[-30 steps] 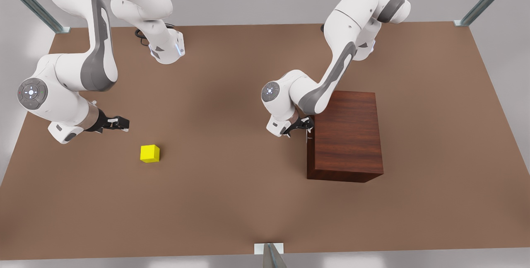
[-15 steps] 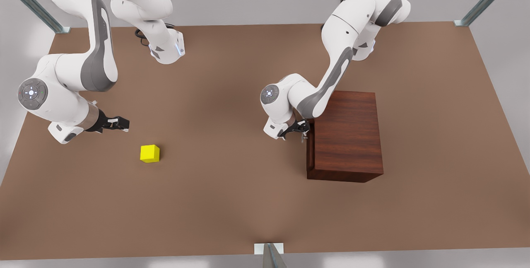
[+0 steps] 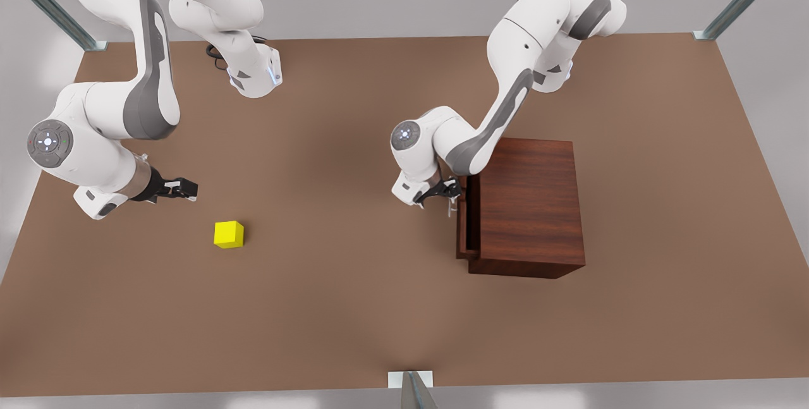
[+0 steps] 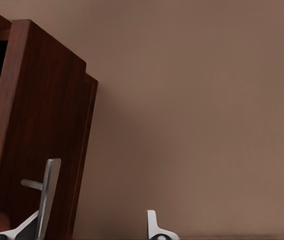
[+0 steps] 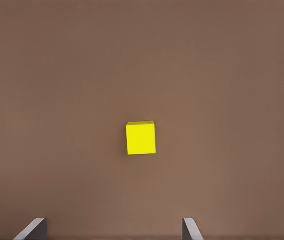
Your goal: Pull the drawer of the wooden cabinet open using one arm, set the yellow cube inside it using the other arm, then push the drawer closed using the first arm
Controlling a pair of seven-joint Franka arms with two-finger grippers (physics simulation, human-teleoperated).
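The drawer (image 3: 464, 227) stands a little way out of the wooden cabinet (image 3: 529, 207), on the face toward the front view's left, and through the left wrist camera I see its thin silver handle (image 4: 47, 192) against the drawer front. My left hand (image 3: 446, 194) is at that handle with its fingers spread; one fingertip (image 4: 154, 227) sits well clear of the bar, so I judge this a hook behind the bar, not a clamp, though I cannot tell exactly how the other finger meets it. To do this pull well I would draw straight out along the drawer's own line, level with the desk (image 3: 354, 308), slowly enough that the bar does not slip off the finger and the cabinet does not skid along with it. The gap is far too narrow for the yellow cube (image 3: 229, 234), which rests on the desk well apart from the cabinet. My right hand (image 3: 182, 189) waits near the cube, its fingers (image 5: 33, 230) apart and holding nothing.
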